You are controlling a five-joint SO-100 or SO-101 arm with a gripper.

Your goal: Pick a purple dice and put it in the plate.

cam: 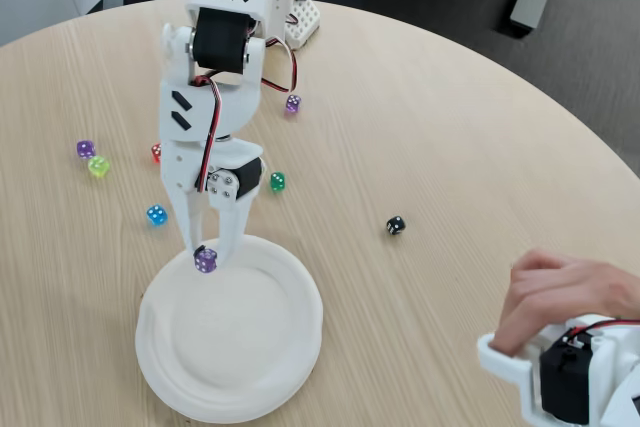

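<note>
Fixed view: white plastic hand (205, 255) is clamped on a translucent purple cube dice (205, 261) over the far rim of the round, wavy-rimmed plate (290, 347) on the wood-grain tabletop (450, 127).

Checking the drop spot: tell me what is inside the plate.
The plate shows bare white inside, nothing lying in it. The gripper holds a purple dice over its far rim; the bit of rim right under them is covered.
</note>
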